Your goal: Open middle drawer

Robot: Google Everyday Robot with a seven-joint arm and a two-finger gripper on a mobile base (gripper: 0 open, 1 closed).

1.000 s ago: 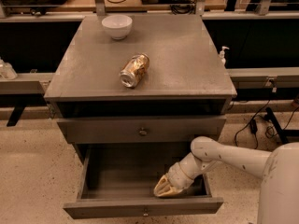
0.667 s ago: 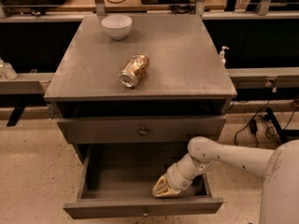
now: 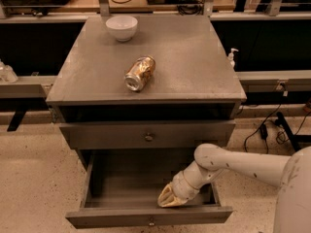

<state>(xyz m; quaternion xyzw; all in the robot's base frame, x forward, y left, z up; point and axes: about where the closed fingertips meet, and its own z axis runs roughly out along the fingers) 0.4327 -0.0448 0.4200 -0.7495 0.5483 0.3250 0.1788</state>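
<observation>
Zero travel on the grey wooden middle drawer (image 3: 194, 135). My beige tool (image 3: 167, 200), grip state I cannot tell, lies at 5 o'clock in the open middle drawer (image 3: 112, 219). Next: raise it to the small round knob (image 3: 149, 137).

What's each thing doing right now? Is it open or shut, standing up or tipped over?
middle drawer: open, slid far out.
upper drawer: shut.
soda can: tipped over, lying on its side on the cabinet top.
white bowl: standing upright near the back of the cabinet top.
gripper: reaching down inside the middle drawer, near its front right corner.
</observation>
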